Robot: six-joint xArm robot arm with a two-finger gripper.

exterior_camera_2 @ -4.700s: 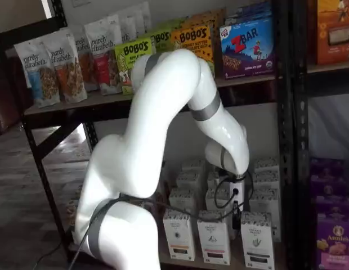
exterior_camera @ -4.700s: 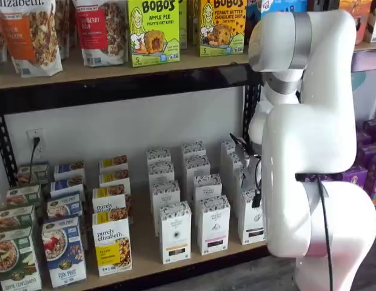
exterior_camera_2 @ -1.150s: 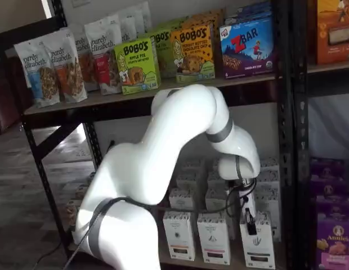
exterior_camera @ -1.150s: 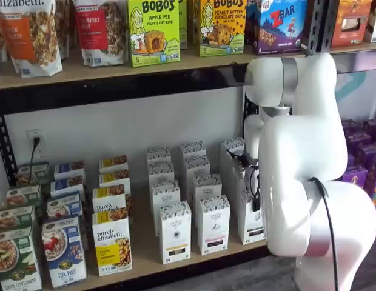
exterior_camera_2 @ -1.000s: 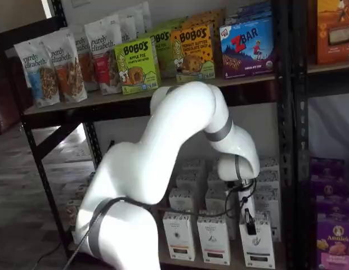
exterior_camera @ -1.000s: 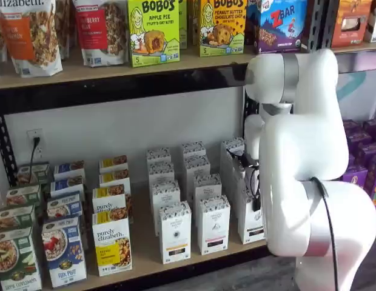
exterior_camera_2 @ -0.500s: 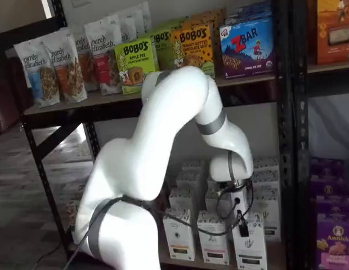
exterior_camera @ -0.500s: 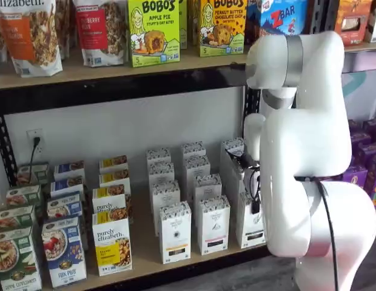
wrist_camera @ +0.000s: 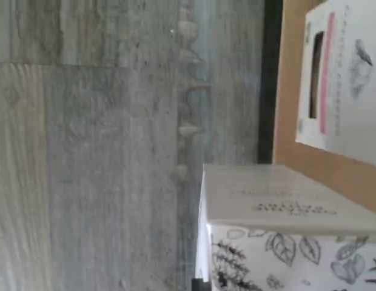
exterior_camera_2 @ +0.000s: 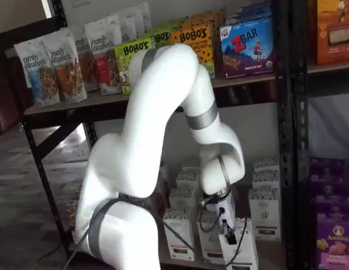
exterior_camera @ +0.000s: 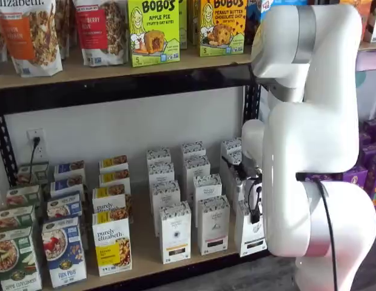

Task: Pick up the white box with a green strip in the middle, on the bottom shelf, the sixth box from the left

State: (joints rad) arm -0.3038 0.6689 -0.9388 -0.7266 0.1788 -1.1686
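The tool (exterior_camera_2: 228,233) grips the white box (exterior_camera_2: 242,247); its print is unreadable.

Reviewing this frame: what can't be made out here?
- End effector grip: in both shelf views only a dark sliver shows against the white box; no finger gap is readable.
- The white box's strip colour: too small or cut off in both shelf views.
- Bottom shelf, right end: hidden behind the arm.
- Wrist view: fingers absent, box print blurred.
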